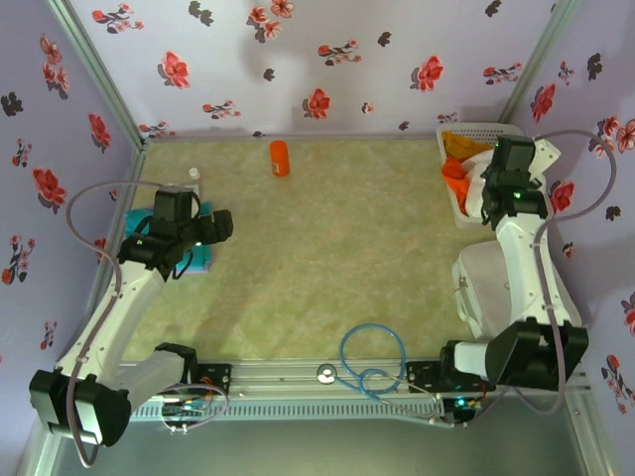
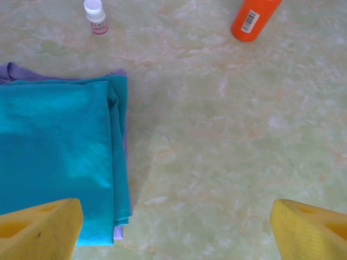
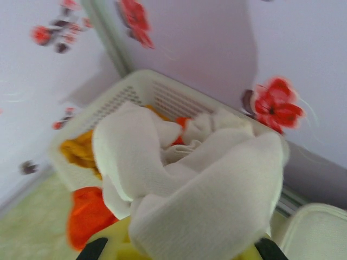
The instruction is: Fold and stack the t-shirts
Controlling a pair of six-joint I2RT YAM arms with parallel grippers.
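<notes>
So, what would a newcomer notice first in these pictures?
A crumpled white cloth t-shirt bunches in the shut right hand, in front of the white plastic lattice basket in the far right corner. On the left, a folded teal cloth t-shirt lies flat by the open left hand, with an orange cylindrical bottle beyond.

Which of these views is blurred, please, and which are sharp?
Right wrist: blurred, the white shirt and basket smeared. Left wrist: sharp, the teal shirt crisp. Top: sharp, the table evenly lit.
</notes>
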